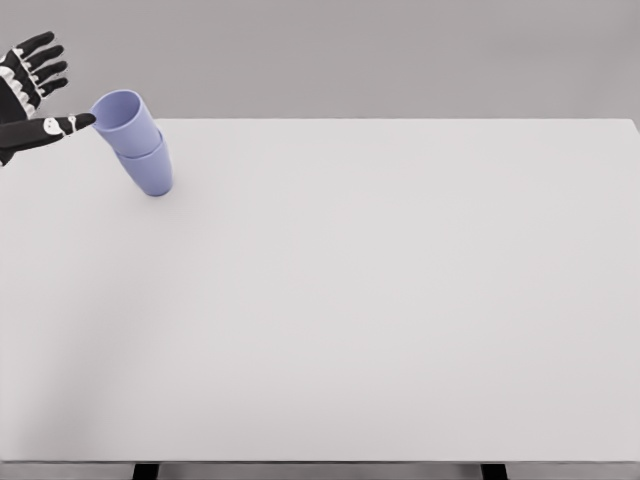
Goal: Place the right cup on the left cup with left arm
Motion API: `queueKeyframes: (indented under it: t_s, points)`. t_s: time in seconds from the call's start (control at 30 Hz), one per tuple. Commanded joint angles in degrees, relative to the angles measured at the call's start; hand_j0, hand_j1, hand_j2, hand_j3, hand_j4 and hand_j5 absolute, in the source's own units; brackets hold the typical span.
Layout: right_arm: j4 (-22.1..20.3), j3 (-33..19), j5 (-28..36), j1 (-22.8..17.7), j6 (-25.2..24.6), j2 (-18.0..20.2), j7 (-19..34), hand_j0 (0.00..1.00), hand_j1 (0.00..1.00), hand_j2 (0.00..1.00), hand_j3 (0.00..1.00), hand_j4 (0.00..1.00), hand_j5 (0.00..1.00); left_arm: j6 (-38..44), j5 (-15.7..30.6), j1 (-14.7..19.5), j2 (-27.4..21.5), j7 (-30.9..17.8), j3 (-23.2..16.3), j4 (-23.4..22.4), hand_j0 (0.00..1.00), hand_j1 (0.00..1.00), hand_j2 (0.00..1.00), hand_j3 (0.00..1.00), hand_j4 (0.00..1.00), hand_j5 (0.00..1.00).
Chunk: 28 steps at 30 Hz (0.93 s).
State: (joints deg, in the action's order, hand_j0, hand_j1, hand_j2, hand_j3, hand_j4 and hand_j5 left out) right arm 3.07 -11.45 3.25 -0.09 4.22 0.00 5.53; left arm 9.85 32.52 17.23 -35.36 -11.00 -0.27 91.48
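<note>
The fingers (40,62) of the left hand (30,95) are spread wide and hold nothing; four of them fan upward at the top left corner of the head view, black with white joint markings. The thumb (62,125) reaches out sideways toward the right, and its tip sits at the rim of the upper cup (127,124), touching it or very nearly so; contact cannot be confirmed from this angle. The hand itself is partly cut off by the left edge of the view. The upper cup is pale lavender-blue and sits nested inside the lower cup (150,172) of the same colour, its open mouth facing up and toward the hand. The stacked pair leans, with the top tilted to the left and the base lower and to the right. The lower cup's base rests on the white worktop (380,300) near its far left corner. The worktop fills most of the view, with a plain grey wall (400,55) behind it. Two dark supports (146,471) show under the near edge of the worktop, one toward each side.
</note>
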Motion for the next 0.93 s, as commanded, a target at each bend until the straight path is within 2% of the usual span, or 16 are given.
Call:
queueKeyframes:
  t_s: [0.0,0.17,0.3,0.43,0.47,0.57,0.6,0.7,0.73,0.77,0.83,0.9]
  points:
    - [0.0,0.0,0.0,0.0,0.0,0.0,0.0,1.00,1.00,1.00,1.00,1.00,1.00,-0.1,0.4,-0.2,-0.2,-0.1,3.3,3.5,0.94,0.94,0.94,0.94,0.94,0.94]
    - [0.0,0.0,0.0,0.0,0.0,0.0,0.0,1.00,1.00,1.00,1.00,1.00,1.00,-1.5,0.4,-5.3,-0.2,-0.2,6.4,6.3,0.96,0.96,0.96,0.96,0.96,0.96]
    - [0.0,-0.1,0.0,0.0,0.0,0.0,0.0,1.00,1.00,1.00,1.00,1.00,1.00,-8.9,0.4,-11.2,-0.2,-0.4,7.4,9.2,0.98,0.98,0.98,0.98,0.98,0.98]
    - [0.0,0.0,0.0,0.0,0.0,0.0,0.0,1.00,1.00,1.00,1.00,1.00,1.00,-17.9,0.6,-16.1,-0.3,-0.8,7.3,9.7,1.00,1.00,1.00,1.00,1.00,1.00]
    - [0.0,0.0,0.0,0.0,0.0,0.0,0.0,1.00,1.00,1.00,1.00,1.00,1.00,-20.4,0.5,-16.9,-0.3,-2.3,7.0,9.7,1.00,1.00,1.00,1.00,1.00,1.00]
    - [0.0,-0.1,0.0,0.0,0.0,0.0,0.0,1.00,1.00,1.00,1.00,1.00,1.00,-28.2,-0.2,-20.7,-0.3,-6.9,5.7,9.9,1.00,1.00,1.00,1.00,1.00,1.00]
    - [0.0,0.0,0.0,0.0,0.0,0.0,0.0,1.00,1.00,1.00,1.00,1.00,1.00,-32.5,-0.4,-21.5,-0.3,-8.6,4.1,9.9,1.00,1.00,1.00,1.00,1.00,1.00]
    - [0.0,0.0,0.0,0.0,0.0,0.0,0.0,1.00,1.00,1.00,1.00,1.00,1.00,-43.7,-5.9,-23.2,-0.2,-8.9,-0.7,9.9,1.00,1.00,1.00,1.00,1.00,1.00]
    - [0.0,0.0,0.0,0.0,0.0,0.0,0.0,1.00,1.00,1.00,1.00,1.00,1.00,-44.9,-6.6,-23.2,-0.2,-8.9,-1.2,9.9,1.00,1.00,1.00,1.00,1.00,1.00]
    - [0.0,-0.1,0.0,0.0,0.0,0.0,0.0,1.00,1.00,1.00,1.00,1.00,1.00,-44.9,-9.7,-23.3,0.0,-8.9,-3.0,9.6,1.00,1.00,1.00,1.00,1.00,1.00]
    - [0.0,0.0,0.0,0.0,0.0,0.0,0.0,1.00,1.00,1.00,1.00,1.00,1.00,-44.9,-10.5,-23.2,0.0,-8.9,-5.8,9.5,1.00,1.00,1.00,1.00,1.00,1.00]
    - [0.0,0.0,0.0,0.0,0.0,0.0,0.0,1.00,1.00,1.00,1.00,1.00,1.00,-44.4,-10.8,-22.9,0.0,-8.9,-6.2,9.2,1.00,1.00,1.00,1.00,1.00,1.00]
